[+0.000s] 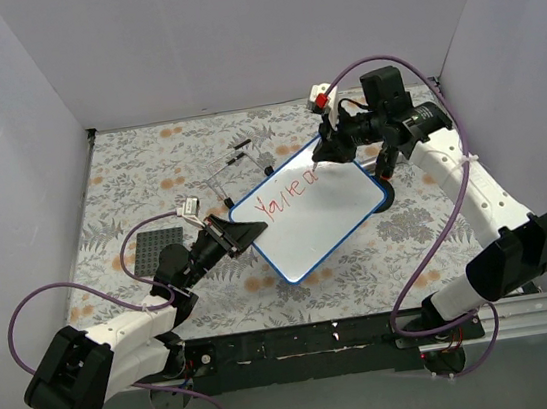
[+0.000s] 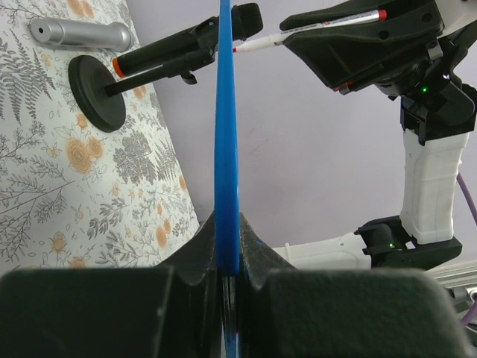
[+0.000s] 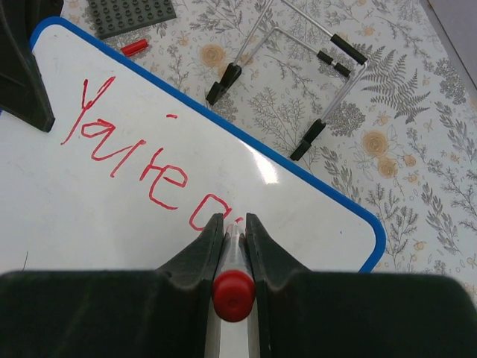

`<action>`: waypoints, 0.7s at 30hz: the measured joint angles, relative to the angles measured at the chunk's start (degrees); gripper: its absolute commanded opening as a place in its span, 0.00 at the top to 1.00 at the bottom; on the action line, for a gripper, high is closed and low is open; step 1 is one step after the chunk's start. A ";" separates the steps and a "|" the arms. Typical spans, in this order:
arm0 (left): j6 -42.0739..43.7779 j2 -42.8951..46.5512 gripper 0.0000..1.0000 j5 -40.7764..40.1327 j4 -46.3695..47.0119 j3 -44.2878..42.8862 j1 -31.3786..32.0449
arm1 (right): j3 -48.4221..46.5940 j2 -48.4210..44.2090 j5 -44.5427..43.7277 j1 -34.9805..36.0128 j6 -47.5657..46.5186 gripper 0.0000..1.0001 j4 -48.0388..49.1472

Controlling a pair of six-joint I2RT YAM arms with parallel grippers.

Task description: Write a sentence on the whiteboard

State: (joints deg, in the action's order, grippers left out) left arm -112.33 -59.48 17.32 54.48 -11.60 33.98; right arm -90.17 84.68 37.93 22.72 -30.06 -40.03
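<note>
Your left gripper [image 1: 227, 234] was clamped on the rim of the whiteboard [image 1: 332, 227], angled between the arms; your right gripper [image 3: 232, 222] pinched the marker [image 3: 233, 292] at the unfinished sentence [image 3: 127, 145]. You needed light tip pressure and a rigid board.

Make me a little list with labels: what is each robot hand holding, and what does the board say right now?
left gripper: shut on the whiteboard, clamping its blue rim
right gripper: shut on the marker, tip at the board
sentence: red, reads roughly "You're" plus one started letter
also on the table: grey studded plate, wire stand
</note>
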 measured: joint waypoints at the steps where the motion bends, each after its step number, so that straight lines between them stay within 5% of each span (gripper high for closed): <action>1: 0.00 0.00 1.00 -0.02 -0.17 0.02 0.00 | 0.52 -0.20 0.02 0.00 -0.04 0.99 -0.13; 21: -0.07 0.02 1.00 -0.17 0.17 0.63 0.00 | 1.46 -0.66 0.61 0.02 -0.09 0.99 -0.42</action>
State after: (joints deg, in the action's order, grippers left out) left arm -112.40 -59.46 17.15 54.65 -10.96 33.98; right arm -88.71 84.03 38.54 22.74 -30.15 -40.45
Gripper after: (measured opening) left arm 0.039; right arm 0.187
